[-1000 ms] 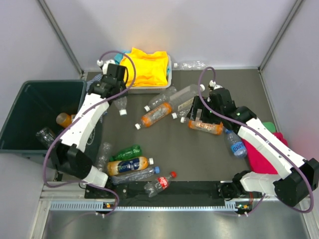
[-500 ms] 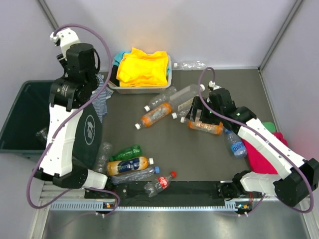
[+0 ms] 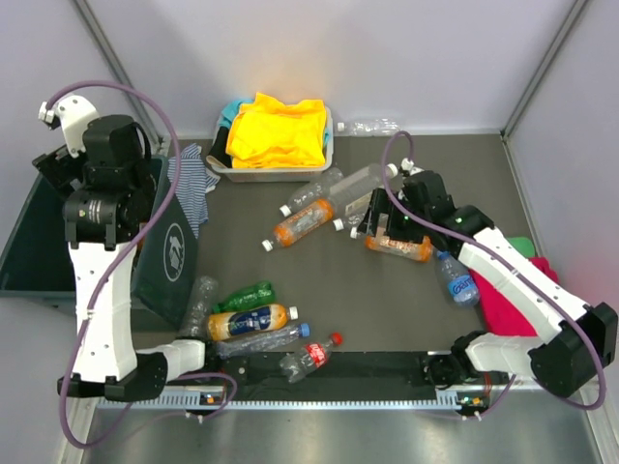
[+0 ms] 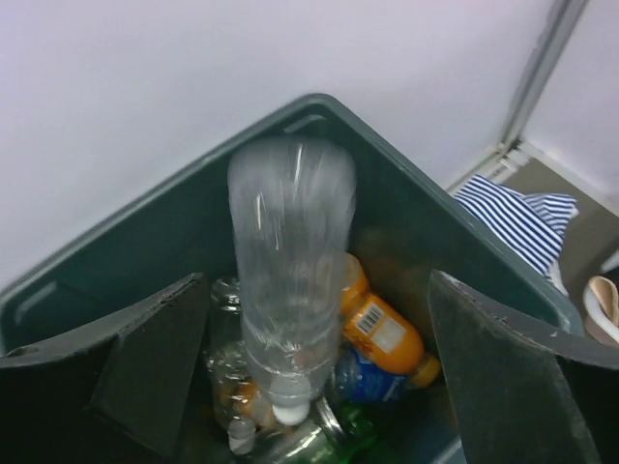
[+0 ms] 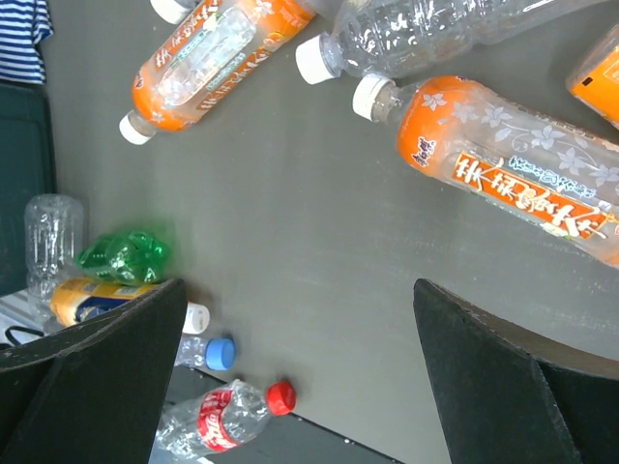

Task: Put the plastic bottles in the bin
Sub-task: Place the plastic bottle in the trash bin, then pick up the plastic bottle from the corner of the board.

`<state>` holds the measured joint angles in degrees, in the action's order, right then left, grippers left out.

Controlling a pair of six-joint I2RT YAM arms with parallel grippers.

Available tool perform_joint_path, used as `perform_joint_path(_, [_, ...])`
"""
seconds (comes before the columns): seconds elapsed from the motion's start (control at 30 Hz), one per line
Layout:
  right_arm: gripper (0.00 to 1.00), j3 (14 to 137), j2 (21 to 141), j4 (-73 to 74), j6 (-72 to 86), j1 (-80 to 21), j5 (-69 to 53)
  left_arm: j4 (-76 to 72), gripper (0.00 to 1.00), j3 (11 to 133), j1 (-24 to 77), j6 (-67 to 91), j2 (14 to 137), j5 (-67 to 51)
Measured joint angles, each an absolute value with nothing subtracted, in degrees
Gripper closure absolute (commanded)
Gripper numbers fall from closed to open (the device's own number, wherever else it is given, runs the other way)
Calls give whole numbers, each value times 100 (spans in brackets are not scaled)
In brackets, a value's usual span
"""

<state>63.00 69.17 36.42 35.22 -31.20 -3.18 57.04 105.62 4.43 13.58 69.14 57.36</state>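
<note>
Bottle (image 4: 290, 261) points cap-down over bin (image 4: 145, 242), untouched between wide-spread left gripper (image 4: 314, 329) fingers.

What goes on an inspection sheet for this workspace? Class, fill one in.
Surface: dark table.
Job's things: clear bottle cap-down over the bin, others inside; orange bottle and more on the table.
Clutter: tray of yellow cloth, striped cloth, pink cloth.
Grippers: left gripper open around the clear bottle, not touching; right gripper open above the table.
Cables: purple cable on each arm.
Surroundings: pale walls.
</note>
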Motion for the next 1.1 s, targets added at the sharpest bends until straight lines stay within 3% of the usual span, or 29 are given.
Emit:
perform_joint_path(0.23, [1, 6300, 7046, 3642, 3522, -3120, -403, 5747, 1, 10770, 436, 1293, 6897, 4801])
perform_joint_path(0.43, [1, 6302, 7126, 3636, 3520, -3120, -513, 5688, 1, 10857, 427, 1151, 6838, 2762])
perform_joint_path(0.63, [1, 6300, 7142, 3548, 3498, -3111, -751, 5354, 3, 9548, 521, 1433, 6608, 1216])
perform_joint_path(0.83, [1, 6230, 7157, 3245, 3214, -3267, -1214, 4984, 3, 8396, 1406, 1645, 6514, 790])
perform_joint_path(1.1, [1, 6222, 7575, 3328, 2335, -4842, -1280, 4842, 4, 7301, 2235, 2200, 6582, 709])
